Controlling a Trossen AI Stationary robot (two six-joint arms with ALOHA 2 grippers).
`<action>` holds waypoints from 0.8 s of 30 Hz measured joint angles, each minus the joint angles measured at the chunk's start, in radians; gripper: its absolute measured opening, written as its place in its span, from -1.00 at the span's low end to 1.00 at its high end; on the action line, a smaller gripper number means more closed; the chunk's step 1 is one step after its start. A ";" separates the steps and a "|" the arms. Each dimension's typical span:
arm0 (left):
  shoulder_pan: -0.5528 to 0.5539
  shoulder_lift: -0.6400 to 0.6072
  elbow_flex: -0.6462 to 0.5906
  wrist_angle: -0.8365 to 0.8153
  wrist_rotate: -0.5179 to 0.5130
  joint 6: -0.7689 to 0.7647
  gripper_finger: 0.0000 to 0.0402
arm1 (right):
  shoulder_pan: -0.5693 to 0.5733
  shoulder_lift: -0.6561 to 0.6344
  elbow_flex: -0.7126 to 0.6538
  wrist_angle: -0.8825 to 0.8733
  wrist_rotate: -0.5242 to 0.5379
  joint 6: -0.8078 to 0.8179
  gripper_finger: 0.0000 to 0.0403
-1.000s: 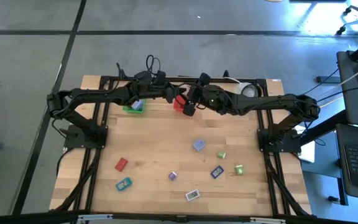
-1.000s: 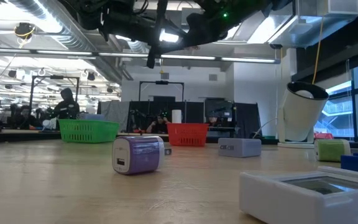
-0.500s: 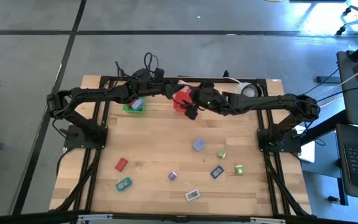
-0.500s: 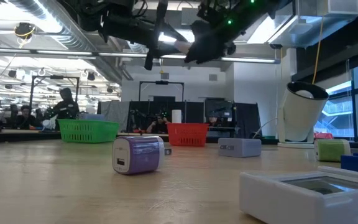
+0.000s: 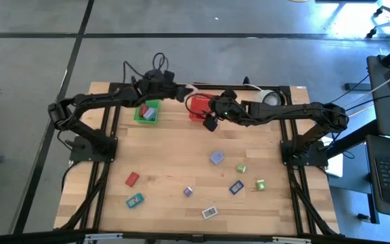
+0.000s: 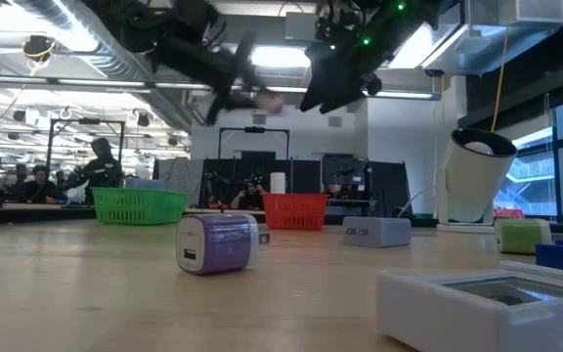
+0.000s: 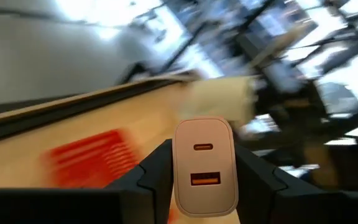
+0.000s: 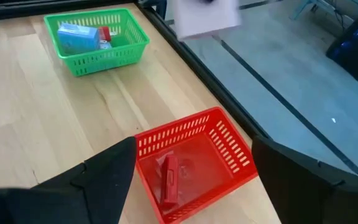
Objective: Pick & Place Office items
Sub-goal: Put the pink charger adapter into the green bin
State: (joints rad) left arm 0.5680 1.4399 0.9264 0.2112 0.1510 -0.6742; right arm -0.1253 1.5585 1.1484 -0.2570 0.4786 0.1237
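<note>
**Right arm hands over a white charger; left arm carries it across**

Wooden tabletop (image 5: pixel 181 156) fills the overhead view, framed by grey concrete floor, with both dark arms reaching in toward 12 o'clock.

At 12 o'clock sit the two containers: the green basket (image 5: pixel 147 113) slightly toward 11, the red basket (image 5: pixel 198 107) beside it. The green one holds a blue block and a small red piece (image 8: pixel 82 36). The red one holds a flat red piece (image 8: pixel 169 179), lying on its floor.

The right gripper (image 5: pixel 210 123) hangs just at the red basket's near edge, fingers spread wide with nothing between them. A second ago they were narrower, and the arm has since shifted a little toward the table centre. My reading: it has just dropped an item into the red basket and is free for another pick.

The left gripper (image 5: pixel 178 91) has moved a little from beside the right gripper toward the gap between the baskets, at the far rim. Its fingers are clamped on a white charger block (image 7: pixel 205 165), ports facing the wrist camera; the motion blur suggests it is mid-transfer, so that item is not yet placed.

Loose items remain from the centre down to 6 o'clock: a lavender block (image 5: pixel 216 158), green pieces (image 5: pixel 241 168) (image 5: pixel 260 184), a blue piece (image 5: pixel 236 188), a small purple cube (image 5: pixel 188 192), a white flat piece (image 5: pixel 210 213), a teal piece (image 5: pixel 135 200) and a red piece (image 5: pixel 132 179). Roughly eight are still to sort.
</note>
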 joint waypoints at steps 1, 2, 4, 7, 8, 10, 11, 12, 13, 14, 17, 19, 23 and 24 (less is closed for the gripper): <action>0.025 -0.007 0.000 -0.069 -0.003 0.014 -0.38 | 0.000 0.000 0.000 -0.004 0.000 0.000 0.59; 0.050 -0.016 0.000 -0.149 -0.003 0.027 -0.38 | 0.001 0.000 0.000 -0.008 0.000 0.004 0.59; 0.098 -0.035 -0.001 -0.300 -0.005 0.050 -0.38 | 0.002 0.000 0.000 -0.017 0.000 0.020 0.59; 0.152 -0.066 0.000 -0.476 -0.035 0.125 -0.39 | 0.002 0.000 0.000 -0.031 0.000 0.026 0.59; 0.167 -0.077 0.000 -0.540 -0.051 0.159 -0.39 | 0.002 0.000 0.000 -0.034 0.000 0.026 0.59; 0.186 -0.095 0.000 -0.656 -0.095 0.221 -0.39 | 0.002 0.000 0.000 -0.039 0.000 0.026 0.59; 0.193 -0.104 0.000 -0.713 -0.122 0.243 -0.39 | 0.002 0.000 0.000 -0.039 0.000 0.026 0.59; 0.201 -0.110 -0.001 -0.765 -0.160 0.264 -0.39 | 0.002 0.000 0.000 -0.039 0.000 0.026 0.59; 0.207 -0.116 -0.004 -0.795 -0.205 0.280 -0.39 | 0.002 0.000 0.000 -0.039 0.000 0.026 0.59; 0.209 -0.120 -0.013 -0.812 -0.258 0.290 -0.38 | 0.001 0.000 0.000 -0.039 0.000 0.025 0.59; 0.215 -0.121 -0.061 -0.824 -0.354 0.282 -0.38 | -0.006 0.000 0.000 -0.038 0.000 0.021 0.59; 0.214 -0.121 -0.096 -0.807 -0.342 0.273 -0.38 | -0.014 0.000 0.000 -0.038 0.000 0.021 0.59; 0.203 -0.121 -0.151 -0.802 -0.402 0.242 -0.38 | -0.030 0.000 0.000 -0.036 0.000 0.018 0.59; 0.203 -0.121 -0.158 -0.803 -0.422 0.229 -0.38 | -0.034 0.000 0.000 -0.035 0.000 0.018 0.59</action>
State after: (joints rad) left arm 0.7715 1.3190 0.7681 -0.5923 -0.2713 -0.4451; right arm -0.1596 1.5584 1.1484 -0.2921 0.4789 0.1421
